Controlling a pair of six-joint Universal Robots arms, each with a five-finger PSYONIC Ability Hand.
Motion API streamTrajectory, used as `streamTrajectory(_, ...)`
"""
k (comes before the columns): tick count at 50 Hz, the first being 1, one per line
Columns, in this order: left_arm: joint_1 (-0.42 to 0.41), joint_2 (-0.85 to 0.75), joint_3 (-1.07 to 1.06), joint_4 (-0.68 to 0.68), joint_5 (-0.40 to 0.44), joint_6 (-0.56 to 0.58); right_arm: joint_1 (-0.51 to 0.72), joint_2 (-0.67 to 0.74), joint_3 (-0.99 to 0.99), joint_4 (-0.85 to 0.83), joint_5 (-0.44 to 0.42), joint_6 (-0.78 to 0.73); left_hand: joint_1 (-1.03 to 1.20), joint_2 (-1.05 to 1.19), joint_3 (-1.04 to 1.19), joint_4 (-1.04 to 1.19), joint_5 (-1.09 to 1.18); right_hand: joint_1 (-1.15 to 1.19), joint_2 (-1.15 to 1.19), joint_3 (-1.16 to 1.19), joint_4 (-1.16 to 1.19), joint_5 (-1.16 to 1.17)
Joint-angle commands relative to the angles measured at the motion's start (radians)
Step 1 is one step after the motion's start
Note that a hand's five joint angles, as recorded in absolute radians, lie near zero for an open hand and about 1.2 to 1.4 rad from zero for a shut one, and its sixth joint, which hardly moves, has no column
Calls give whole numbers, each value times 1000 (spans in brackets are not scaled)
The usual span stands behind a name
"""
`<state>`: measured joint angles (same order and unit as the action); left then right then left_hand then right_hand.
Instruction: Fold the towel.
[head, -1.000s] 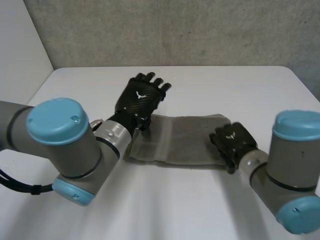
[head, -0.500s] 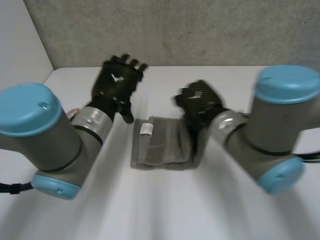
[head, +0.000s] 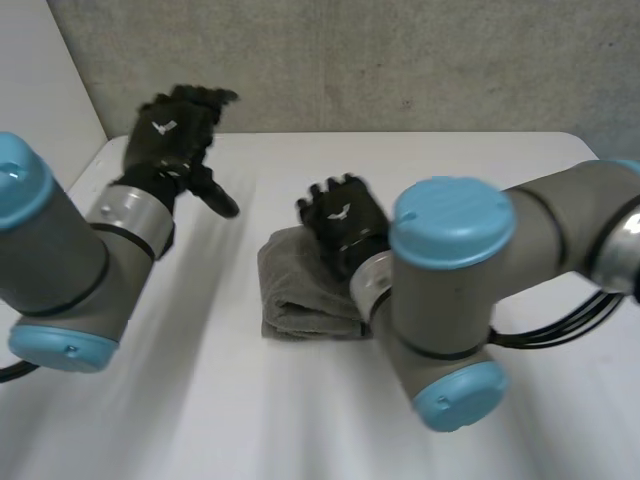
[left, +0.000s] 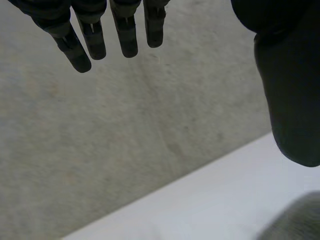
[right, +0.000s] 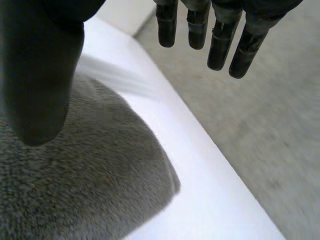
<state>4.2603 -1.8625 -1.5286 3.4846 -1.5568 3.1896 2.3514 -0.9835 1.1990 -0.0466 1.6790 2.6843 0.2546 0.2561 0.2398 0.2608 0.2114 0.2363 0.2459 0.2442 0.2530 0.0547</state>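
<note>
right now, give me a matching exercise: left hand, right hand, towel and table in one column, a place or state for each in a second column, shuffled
Column one:
1. left hand
2. right hand
3. towel
4. table

Column two:
A. grey, folded into a thick bundle
B. white, with the bundle lying on it
C. open, fingers straight, over the towel
D. open, raised off to one side, apart from the towel

Pairs: 1-D, 2-C, 3-A, 4-B
</note>
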Motion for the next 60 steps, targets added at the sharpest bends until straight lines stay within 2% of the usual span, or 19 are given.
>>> streamTrajectory(1,-82,-122,4,-2,18,13,-72,-43,56,11,-51,131,-68,-69,-53,-74,-199,-62,-71,-70,-79,-55)
streamTrajectory(3,-89,-150,1,-5,18,15,-80,-3,60,13,-87,134,-65,-66,-50,-71,-196,-62,-71,-70,-79,-55)
streamTrajectory(9,-111,-253,-4,-53,14,71,-115,140,34,30,-96,129,-59,-60,-44,-65,-190,-62,-71,-70,-79,-55)
streamTrajectory(12,-112,-280,-2,-78,9,122,-119,155,27,39,-99,132,-59,-60,-44,-65,-190,-62,-71,-70,-79,-55)
streamTrajectory(18,-115,-264,2,-91,6,145,-141,148,20,64,-104,141,-62,-63,-47,-68,-193,-62,-71,-70,-79,-55)
streamTrajectory(21,-122,-245,8,-91,6,145,-144,80,25,77,-104,149,-65,-66,-50,-71,-196,-62,-71,-70,-79,-55)
streamTrajectory(26,-134,-92,53,-99,6,145,-149,-60,42,79,-91,189,-65,-66,-50,-71,-196,-62,-71,-70,-79,-55)
streamTrajectory(32,-132,37,130,-183,-8,141,-204,-246,39,80,-15,295,-59,-60,-44,-65,-190,-62,-71,-70,-79,-55)
streamTrajectory(34,-125,97,192,-260,-66,127,-230,-296,34,85,15,305,-59,-60,-44,-65,-190,-62,-71,-70,-79,-55)
streamTrajectory(35,-125,97,192,-260,-66,127,-248,-334,31,90,39,307,-59,-60,-44,-65,-190,-62,-71,-70,-79,-55)
streamTrajectory(37,-117,126,252,-327,-161,98,-263,-361,27,102,63,305,-59,-60,-44,-65,-190,-62,-71,-70,-79,-55)
streamTrajectory(40,-96,129,300,-386,-239,79,-280,-377,22,119,76,305,-65,-66,-50,-71,-196,-62,-71,-70,-79,-55)
streamTrajectory(43,-85,131,315,-426,-259,75,-294,-377,17,126,76,304,-65,-66,-50,-71,-196,-62,-71,-70,-79,-55)
streamTrajectory(46,-66,135,331,-493,-249,66,-302,-377,14,136,74,302,-65,-66,-50,-71,-196,-62,-71,-70,-79,-55)
streamTrajectory(60,-46,135,329,-524,-186,18,-302,-379,7,142,61,301,-59,-60,-44,-65,-190,-62,-71,-70,-79,-55)
